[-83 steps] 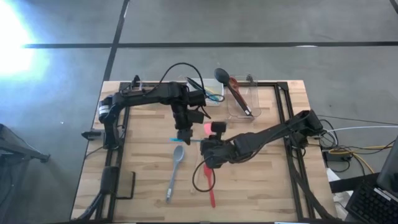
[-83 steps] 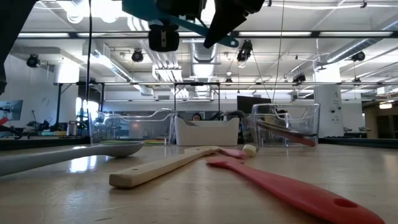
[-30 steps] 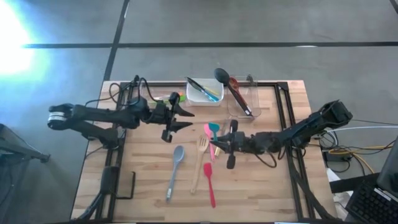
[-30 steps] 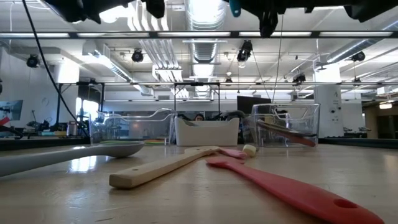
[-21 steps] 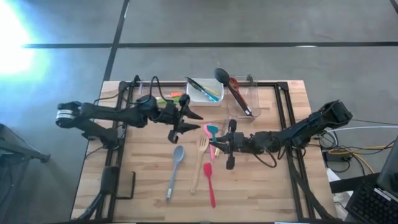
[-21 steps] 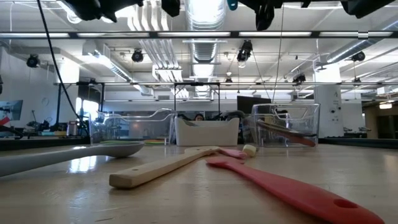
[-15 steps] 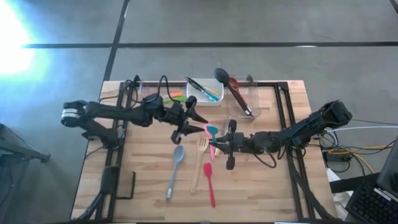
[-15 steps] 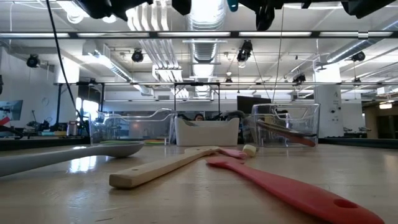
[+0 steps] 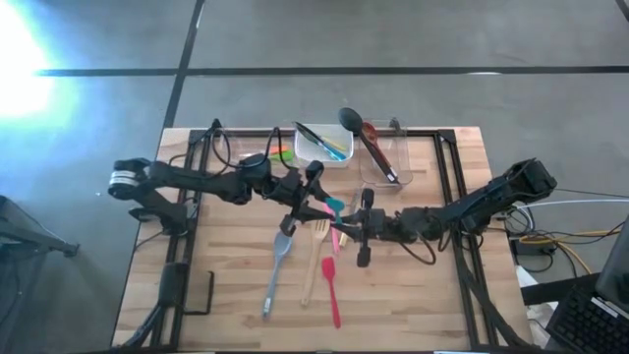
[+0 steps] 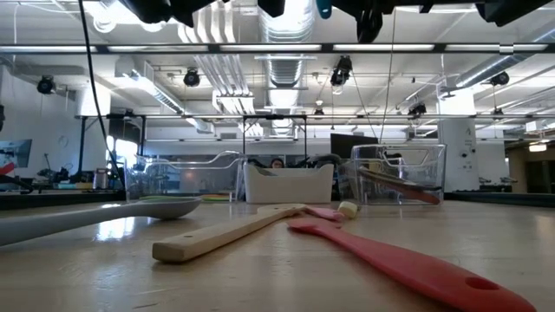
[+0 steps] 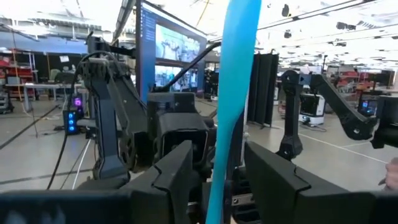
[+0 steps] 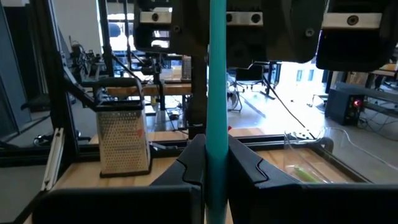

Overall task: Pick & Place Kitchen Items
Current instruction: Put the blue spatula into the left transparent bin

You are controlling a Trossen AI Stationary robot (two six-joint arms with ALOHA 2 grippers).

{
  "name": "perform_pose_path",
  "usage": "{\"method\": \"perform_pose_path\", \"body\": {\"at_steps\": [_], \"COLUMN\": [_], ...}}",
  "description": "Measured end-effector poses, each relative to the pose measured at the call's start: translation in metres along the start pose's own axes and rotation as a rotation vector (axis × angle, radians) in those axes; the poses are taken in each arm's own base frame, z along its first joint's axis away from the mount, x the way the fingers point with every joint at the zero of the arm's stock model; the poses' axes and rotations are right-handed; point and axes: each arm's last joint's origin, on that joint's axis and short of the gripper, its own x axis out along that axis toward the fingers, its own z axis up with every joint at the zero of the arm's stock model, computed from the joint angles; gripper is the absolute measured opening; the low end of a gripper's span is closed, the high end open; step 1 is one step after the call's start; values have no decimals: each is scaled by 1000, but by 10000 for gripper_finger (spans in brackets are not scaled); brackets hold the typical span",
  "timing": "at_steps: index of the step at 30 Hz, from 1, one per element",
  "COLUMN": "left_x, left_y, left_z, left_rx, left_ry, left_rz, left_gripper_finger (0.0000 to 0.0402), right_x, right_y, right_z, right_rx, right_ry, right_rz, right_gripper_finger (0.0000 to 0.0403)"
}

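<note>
Right pincer (image 9: 346, 225), middle of the high view, is clamped on the teal spatula (image 9: 336, 207); its wrist view shows the teal handle (image 12: 217, 93) squeezed between both fingers (image 12: 194, 163). Blade points up.

Left pincer (image 9: 313, 205) sits just left of it, half spread. In its own wrist view the same handle (image 11: 233, 93) runs up between the two fingers (image 11: 177, 171) with a gap on each side, so it's around the spatula, not gripping. Looks like a mid-air handover, as far as I can judge.

Risks:
- Right lets go before left closes: the spatula drops onto the pile below.
- Left closes off-centre: the handle twists in the right grip, or both arms pull against each other.
- From above the two pincers nearly overlap; can't tell if they touch. A small approach error means a knock.

Below on the surface (image 9: 226, 295): grey spoon (image 9: 275, 270), wooden fork (image 9: 314, 261), red spatula (image 9: 331, 285), pink spatula (image 9: 327, 211). A dropped utensil would scatter these.

Upper middle: white tub (image 9: 324, 145) holds a few utensils; the clear tub (image 9: 385, 160) has the black ladle (image 9: 366, 138). Left arm must swing clear of their rims if it heads there.
</note>
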Motion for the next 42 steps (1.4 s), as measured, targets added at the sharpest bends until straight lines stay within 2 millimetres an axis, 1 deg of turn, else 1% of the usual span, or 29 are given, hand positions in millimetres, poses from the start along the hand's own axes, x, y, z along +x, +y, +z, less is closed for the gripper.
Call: {"method": "perform_pose_path", "body": {"at_steps": [4,12,15,17,19,23,24,32,34,37,42], "left_x": [4,9,14,18,21,22,22,20,20,19,16], "left_y": [-1,-1,2,4,5,6,6,4,5,6,4], "left_z": [1,15,15,12,10,12,12,15,15,14,16], "left_rx": [6,26,22,10,0,-9,-6,-4,-12,-35,-51], "left_ry": [-4,-35,-22,-6,-1,-6,-7,-6,5,26,58], "left_rz": [-4,-2,0,2,2,2,5,-30,-29,-34,-37], "left_gripper_finger": [149,149,146,134,109,27,20,20,20,20,19], "right_x": [0,2,2,3,3,3,3,3,3,0,-13], "right_y": [-1,-5,-7,-8,-8,-8,-8,-8,-7,-7,-7], "right_z": [0,-2,-2,-3,-3,-4,-4,-4,-4,-2,9], "right_rx": [5,9,13,13,12,12,15,20,24,44,53], "right_ry": [1,15,19,21,22,34,36,38,38,41,96], "right_rz": [-4,-19,-24,-26,-26,-24,-25,-22,-20,-18,-8], "right_gripper_finger": [22,22,22,22,22,22,22,24,39,78,135]}}
